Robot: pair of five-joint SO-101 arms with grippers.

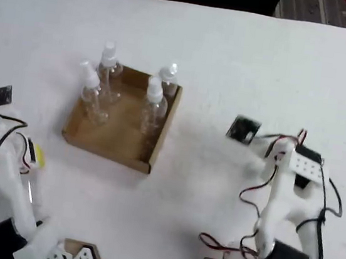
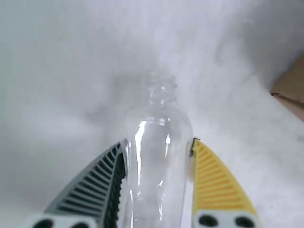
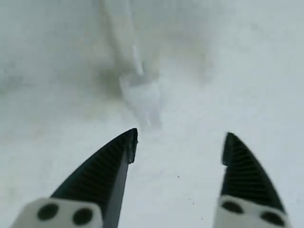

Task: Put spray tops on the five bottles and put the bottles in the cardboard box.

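Bottle five, the uncapped bottle (image 2: 159, 114), is clamped between the grey and yellow jaws of the left gripper (image 2: 157, 142). Its long axis runs straight out along the gripper, with the bare threaded neck pointing away over the white counter (image 1: 263, 65). In the high view the left arm (image 1: 3, 172) sits at the lower left of the frame.

Right of it, left of centre, is the cardboard box (image 1: 111, 144). Four capped bottles (image 1: 153, 108) stand upright inside it, so one bottle is left to finish.

At the right of the frame is the right arm (image 1: 285, 194). The right gripper (image 3: 181, 133) is wide open and holds nothing. The loose spray top (image 3: 140, 97) lies on the counter just ahead of its tips. It is not centred in the gap but lies nearer one jaw, and its thin dip tube trails away from the gripper.

The right arm is clearly the nearer one to the spray top. The pickup probably turns on that sideways offset: the gripper would need to shift across so the head lies between the jaws before they shut. The tube would then have to line up with the bottle's neck, which is well apart on the other side of the box.
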